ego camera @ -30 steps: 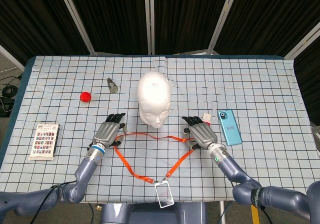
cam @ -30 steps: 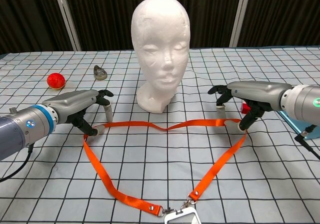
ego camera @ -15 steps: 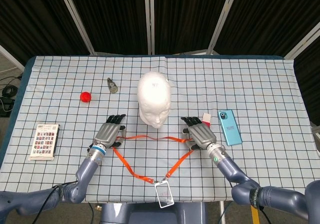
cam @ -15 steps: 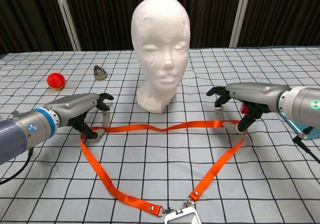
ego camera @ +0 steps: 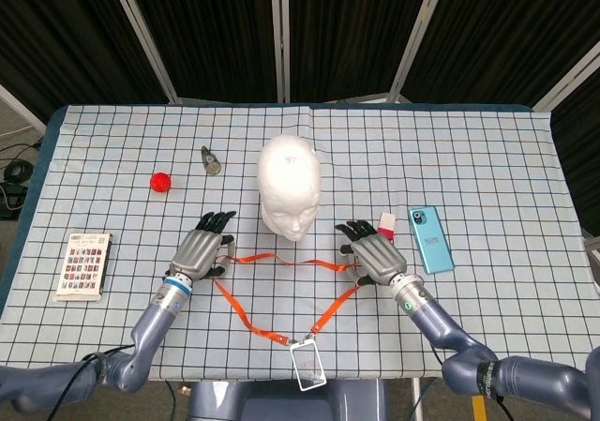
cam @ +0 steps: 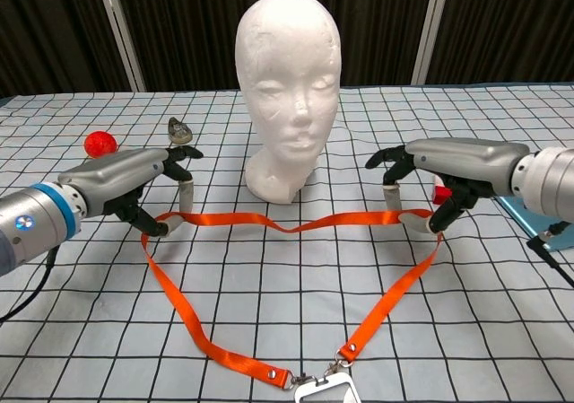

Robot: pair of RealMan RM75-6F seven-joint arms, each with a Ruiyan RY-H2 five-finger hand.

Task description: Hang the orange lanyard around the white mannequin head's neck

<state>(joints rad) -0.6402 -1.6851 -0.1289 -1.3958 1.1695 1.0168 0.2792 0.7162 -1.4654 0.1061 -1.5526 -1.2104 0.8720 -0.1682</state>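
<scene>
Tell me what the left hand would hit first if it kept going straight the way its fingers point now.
Probably nothing close. The left hand points up the table, passing left of the mannequin head and right of the small grey object. The way looks free, though depth is hard to judge.

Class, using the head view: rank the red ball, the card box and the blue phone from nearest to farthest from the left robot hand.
1. Red ball: up and left of the left robot hand.
2. Card box: farther left, near the table edge.
3. Blue phone: far right, beyond the right robot hand.
</scene>
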